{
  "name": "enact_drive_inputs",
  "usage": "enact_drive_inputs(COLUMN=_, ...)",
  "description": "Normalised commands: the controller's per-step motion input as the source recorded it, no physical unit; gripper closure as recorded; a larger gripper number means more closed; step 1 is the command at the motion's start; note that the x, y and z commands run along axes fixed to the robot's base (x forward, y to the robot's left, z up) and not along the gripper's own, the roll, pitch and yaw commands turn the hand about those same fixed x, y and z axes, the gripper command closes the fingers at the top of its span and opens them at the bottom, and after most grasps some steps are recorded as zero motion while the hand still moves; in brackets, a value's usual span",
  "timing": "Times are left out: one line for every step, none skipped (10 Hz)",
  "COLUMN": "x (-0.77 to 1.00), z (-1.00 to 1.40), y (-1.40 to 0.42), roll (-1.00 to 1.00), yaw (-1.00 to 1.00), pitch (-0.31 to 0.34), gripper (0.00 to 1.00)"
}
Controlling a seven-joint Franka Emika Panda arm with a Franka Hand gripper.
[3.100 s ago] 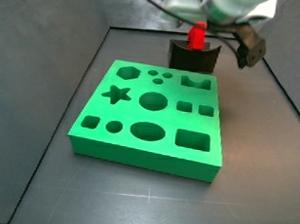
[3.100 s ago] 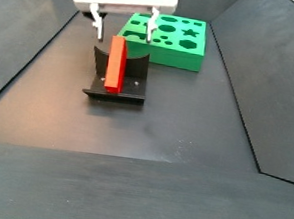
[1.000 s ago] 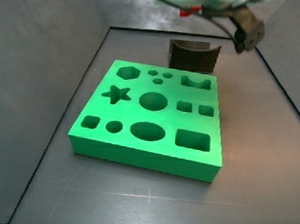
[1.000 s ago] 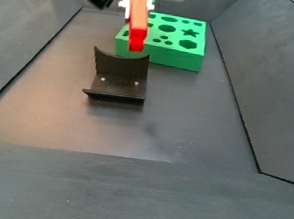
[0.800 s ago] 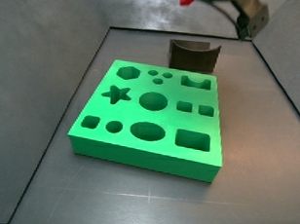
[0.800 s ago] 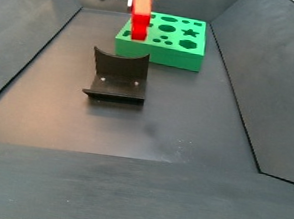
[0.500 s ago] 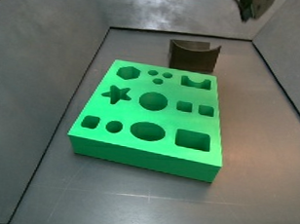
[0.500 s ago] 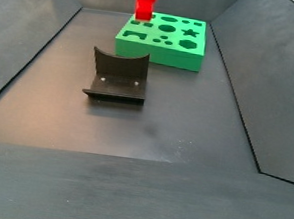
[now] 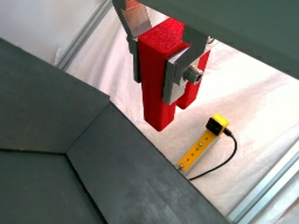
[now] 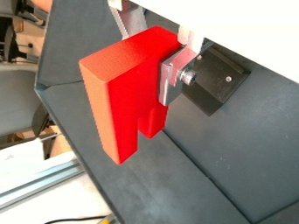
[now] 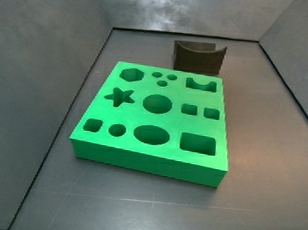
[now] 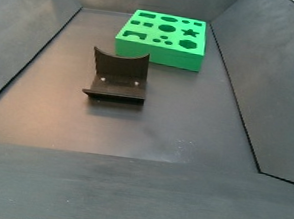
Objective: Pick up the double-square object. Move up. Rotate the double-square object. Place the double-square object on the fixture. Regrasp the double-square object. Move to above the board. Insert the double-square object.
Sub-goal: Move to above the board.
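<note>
The main risk, as I judge it, is misalignment: the gripper (image 9: 170, 54) is out of both side views, high above the board (image 11: 157, 117), so any tilt or slip of the long piece in the grasp could make it catch on a cut-out's edge rather than drop in. In both wrist views the silver fingers (image 9: 135, 19) are closed narrowly on the upper part of the double-square object (image 10: 131, 92), which hangs below them, well clear of the board and the empty fixture (image 12: 118, 76).
</note>
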Motion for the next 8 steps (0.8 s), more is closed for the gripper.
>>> enact_drive_inputs(x=-0.31, z=0.19, y=-1.0, roll=-1.0, yaw=-0.14, pitch=-0.021, gripper=1.0)
enact_drive_inputs(x=-0.31, z=0.2, y=-1.0, roll=-1.0, yaw=-0.14, pitch=-0.023, gripper=1.0)
enact_drive_inputs(x=-0.32, z=0.21, y=-1.0, roll=-1.0, yaw=-0.14, pitch=-0.022, gripper=1.0)
enact_drive_inputs(x=-0.33, z=0.2, y=-1.0, roll=-1.0, yaw=-0.14, pitch=-0.017, gripper=1.0)
enact_drive_inputs(x=-0.34, z=0.21, y=-1.0, roll=-1.0, yaw=-0.15, pitch=-0.011, gripper=1.0)
enact_drive_inputs(x=-0.36, z=0.21, y=-1.0, roll=-1.0, yaw=-0.15, pitch=-0.004, gripper=1.0)
enact_drive_inputs(x=-0.37, z=0.21, y=-1.0, roll=-1.0, yaw=-0.15, pitch=0.002, gripper=1.0)
enact_drive_inputs(x=-0.39, z=0.22, y=-1.0, roll=-1.0, yaw=-0.15, pitch=0.008, gripper=1.0)
